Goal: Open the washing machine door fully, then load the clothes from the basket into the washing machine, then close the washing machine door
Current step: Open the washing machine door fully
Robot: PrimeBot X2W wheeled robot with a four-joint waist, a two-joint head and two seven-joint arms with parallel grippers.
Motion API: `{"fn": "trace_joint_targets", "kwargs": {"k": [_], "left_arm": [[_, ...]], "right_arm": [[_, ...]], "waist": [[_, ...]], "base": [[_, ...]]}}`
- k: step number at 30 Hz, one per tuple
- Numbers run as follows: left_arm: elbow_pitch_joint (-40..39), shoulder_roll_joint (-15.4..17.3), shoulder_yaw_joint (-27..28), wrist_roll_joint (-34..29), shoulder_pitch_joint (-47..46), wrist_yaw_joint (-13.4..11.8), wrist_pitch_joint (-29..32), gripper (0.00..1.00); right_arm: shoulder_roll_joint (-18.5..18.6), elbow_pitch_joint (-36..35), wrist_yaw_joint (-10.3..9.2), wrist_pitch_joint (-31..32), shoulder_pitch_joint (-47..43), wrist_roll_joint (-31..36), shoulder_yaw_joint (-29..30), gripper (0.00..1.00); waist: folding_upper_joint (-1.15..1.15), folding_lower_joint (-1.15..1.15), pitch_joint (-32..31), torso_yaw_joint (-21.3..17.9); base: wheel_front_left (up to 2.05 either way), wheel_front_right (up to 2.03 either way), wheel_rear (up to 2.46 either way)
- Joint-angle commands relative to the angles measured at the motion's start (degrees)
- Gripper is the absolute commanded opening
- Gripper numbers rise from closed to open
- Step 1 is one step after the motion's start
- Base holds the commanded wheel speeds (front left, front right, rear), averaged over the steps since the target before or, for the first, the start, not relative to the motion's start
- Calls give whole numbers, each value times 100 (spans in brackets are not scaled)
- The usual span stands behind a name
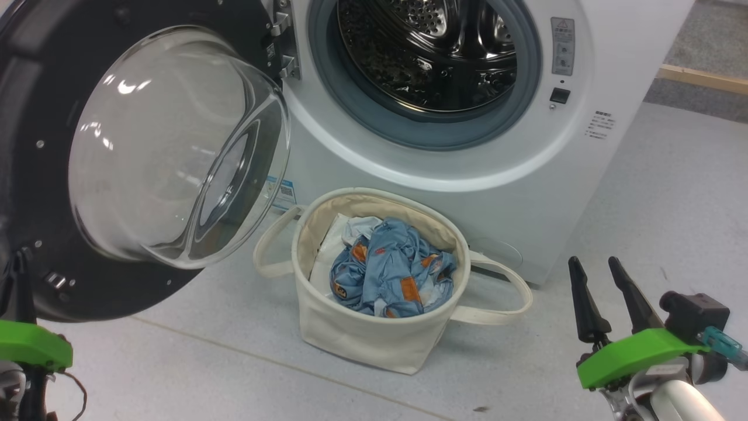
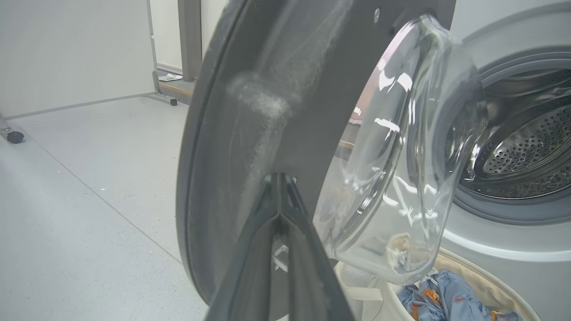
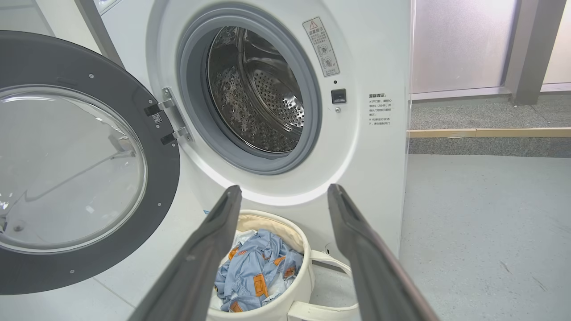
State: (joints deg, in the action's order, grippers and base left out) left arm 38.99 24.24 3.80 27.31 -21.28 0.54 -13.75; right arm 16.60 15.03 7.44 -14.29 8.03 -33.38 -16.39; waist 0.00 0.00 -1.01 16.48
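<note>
The washing machine stands with its steel drum exposed. Its door, black with a bulging glass bowl, hangs swung out to the left. The cream basket sits on the floor in front and holds the blue patterned clothes. My left gripper is shut at the door's lower outer edge. In the left wrist view the left gripper has its tips pressed together against the door rim. My right gripper stands open and empty to the right of the basket. In the right wrist view the right gripper is back from the clothes.
A plain white cloth lies under the blue garment in the basket. A wooden strip edges a raised grey carpet at the back right. A white panel on a caster stands to the left of the door. Grey floor lies to the right.
</note>
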Motion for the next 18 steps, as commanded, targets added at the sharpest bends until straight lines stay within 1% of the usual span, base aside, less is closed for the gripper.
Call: {"fn": "trace_joint_targets", "kwargs": {"k": [1,3,4,5,6,9,13,14,18], "left_arm": [[-255,283,157,-58,-290,16,-85,0],[-370,238,130,-54,-276,38,-91,0],[-436,217,126,-43,-264,43,-93,3],[-498,189,117,-25,-250,53,-93,92],[-566,161,105,-6,-235,64,-84,100],[-811,101,49,11,-158,63,-33,100],[-1214,-59,51,182,-32,90,53,100],[-1214,-59,51,182,-32,90,53,100],[-1547,-149,-31,194,91,55,135,100]], "right_arm": [[51,-160,5,-71,113,-29,-69,100],[31,-164,5,-71,108,-32,-68,100],[19,-167,5,-71,108,-32,-71,100],[8,-171,5,-71,105,-34,-68,100],[-3,-175,5,-71,104,-36,-63,100],[-32,-190,5,-71,103,-42,-48,100],[-53,-278,5,-71,101,-91,-43,100],[-53,-278,5,-71,101,-91,-43,100],[-39,-269,5,-71,118,-125,-65,100]], "waist": [[0,0,-5,40],[0,0,-21,84],[0,0,-25,103],[0,0,-30,127],[0,0,-30,150],[0,0,-30,197],[0,0,9,243],[0,0,9,243],[0,0,24,238]], "base": [[0,0,0],[0,0,0],[0,0,0],[0,0,0],[0,0,0],[0,0,0],[0,0,0],[0,0,0],[0,0,0]]}}
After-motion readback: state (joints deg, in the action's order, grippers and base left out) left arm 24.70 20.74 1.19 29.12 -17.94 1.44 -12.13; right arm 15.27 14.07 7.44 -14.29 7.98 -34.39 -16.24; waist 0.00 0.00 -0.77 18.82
